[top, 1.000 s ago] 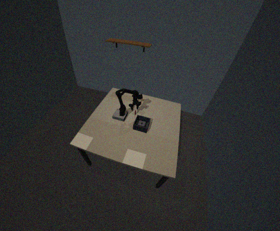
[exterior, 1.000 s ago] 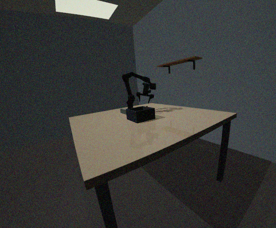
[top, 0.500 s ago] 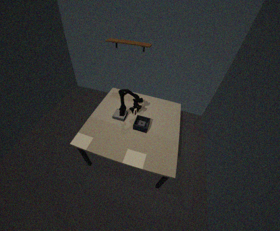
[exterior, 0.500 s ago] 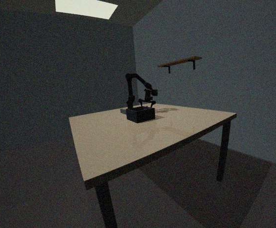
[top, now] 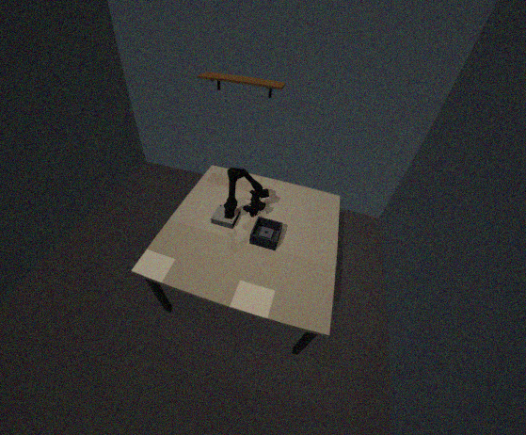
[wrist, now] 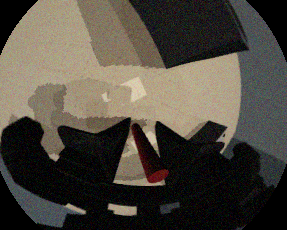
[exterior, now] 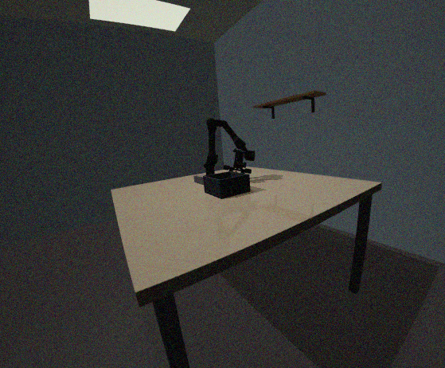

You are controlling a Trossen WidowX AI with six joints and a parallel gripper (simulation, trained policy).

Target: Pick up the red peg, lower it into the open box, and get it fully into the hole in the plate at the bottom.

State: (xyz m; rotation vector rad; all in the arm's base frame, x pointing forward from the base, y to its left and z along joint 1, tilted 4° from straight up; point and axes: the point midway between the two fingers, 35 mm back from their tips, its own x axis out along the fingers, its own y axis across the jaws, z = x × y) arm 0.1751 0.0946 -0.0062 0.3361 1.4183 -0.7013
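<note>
The red peg [wrist: 147, 152] stands between the fingers in the wrist view, its red end toward the camera; it cannot be made out in the top and exterior views. My gripper [top: 250, 212] [wrist: 143, 121] points down, low over the table beside the box. Its fingers are partly open. Gaps show on both sides of the peg near the fingertips, and the peg's upper end is close to the right finger. The dark open box [top: 263, 243] [exterior: 228, 189] [wrist: 195, 35] stands upright. In the top view a grey plate [top: 263, 231] with a small dark hole shows at its bottom.
The arm's base [top: 222, 219] is fixed on the wooden table [top: 199, 264] [exterior: 184, 231] [wrist: 200, 85]. A brown shelf [top: 241, 80] [exterior: 291, 99] hangs on the wall, high above the table. The box hides part of the area under the gripper in the exterior view.
</note>
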